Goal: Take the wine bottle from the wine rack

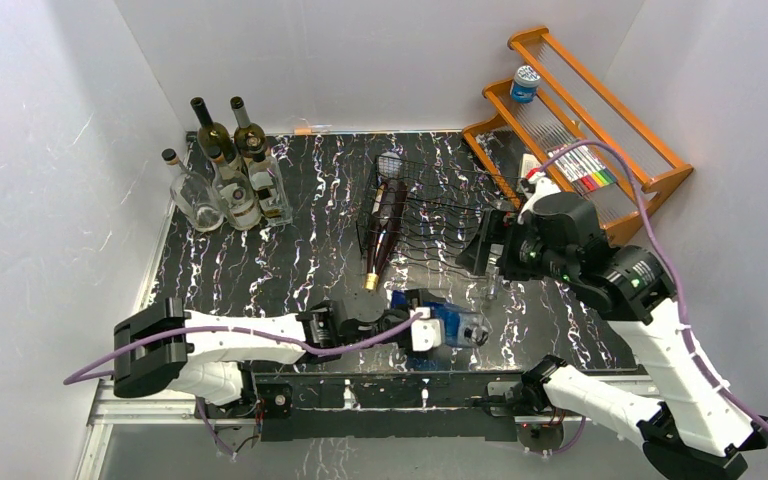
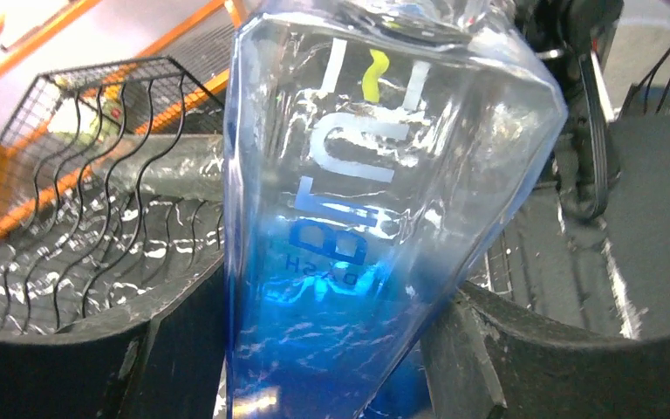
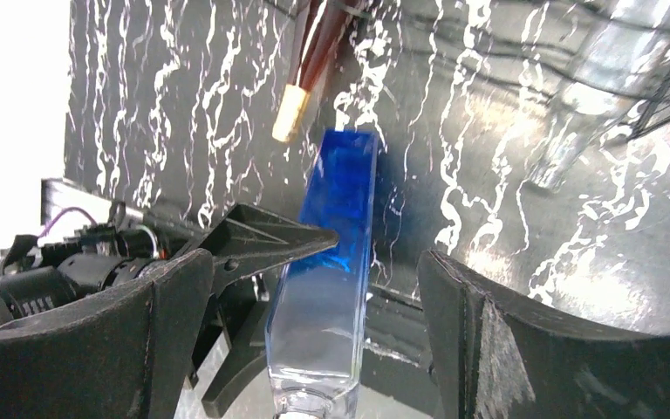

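Blue bottle (image 1: 457, 327) gripped near the table (image 1: 260, 260)'s front edge.
The left gripper (image 1: 430, 330) clamps the blue bottle, clear of the wine rack (image 1: 435, 215), where a brown wine bottle (image 1: 385, 215) lies; the right gripper (image 1: 484, 250) holds its fingers wide apart, gripping nothing.

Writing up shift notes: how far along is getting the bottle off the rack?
Done: the blue bottle is clear of the wire rack. In hand: the left gripper clamps it; the right gripper stands open. Left: a brown bottle lies in the rack.
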`<state>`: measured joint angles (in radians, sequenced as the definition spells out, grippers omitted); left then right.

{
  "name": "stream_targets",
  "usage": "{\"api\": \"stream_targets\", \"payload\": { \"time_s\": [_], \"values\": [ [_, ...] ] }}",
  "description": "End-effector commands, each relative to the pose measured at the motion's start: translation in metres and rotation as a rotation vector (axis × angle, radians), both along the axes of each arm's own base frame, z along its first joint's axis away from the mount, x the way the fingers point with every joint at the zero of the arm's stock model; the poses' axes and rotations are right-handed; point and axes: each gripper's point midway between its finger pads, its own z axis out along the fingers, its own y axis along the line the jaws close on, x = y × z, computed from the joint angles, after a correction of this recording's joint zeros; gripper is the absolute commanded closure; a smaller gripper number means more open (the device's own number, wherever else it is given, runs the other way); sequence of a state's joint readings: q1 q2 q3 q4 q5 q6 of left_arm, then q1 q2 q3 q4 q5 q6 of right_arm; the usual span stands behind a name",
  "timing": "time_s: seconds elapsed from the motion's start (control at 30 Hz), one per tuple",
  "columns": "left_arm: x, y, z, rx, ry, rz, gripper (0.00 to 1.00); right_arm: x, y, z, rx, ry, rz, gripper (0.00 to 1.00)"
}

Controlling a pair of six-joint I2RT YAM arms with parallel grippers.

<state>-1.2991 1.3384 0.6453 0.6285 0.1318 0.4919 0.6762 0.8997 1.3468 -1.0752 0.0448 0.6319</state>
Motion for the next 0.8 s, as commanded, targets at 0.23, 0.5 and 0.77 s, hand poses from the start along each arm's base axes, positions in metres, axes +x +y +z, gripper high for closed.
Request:
{"api": "stream_targets", "payload": {
  "time_s": [0.23, 0.5, 0.77],
  "values": [
    [0.036, 0.018, 0.101, -0.247, 0.287, 0.36, 0.84, 0.017, -0.021, 0.035, 0.025, -0.167, -0.131, 0.02],
    [0.044, 0.047, 0.109, -0.238, 0.431, 0.531, 0.93, 0.021, -0.024, 0.032, 0.014, -0.183, -0.15, 0.02],
    [0.056, 0.104, 0.119, -0.225, 0.473, 0.748, 1.0, 0.024, -0.019, 0.021, 0.004, -0.172, -0.134, 0.02]
  ]
}}
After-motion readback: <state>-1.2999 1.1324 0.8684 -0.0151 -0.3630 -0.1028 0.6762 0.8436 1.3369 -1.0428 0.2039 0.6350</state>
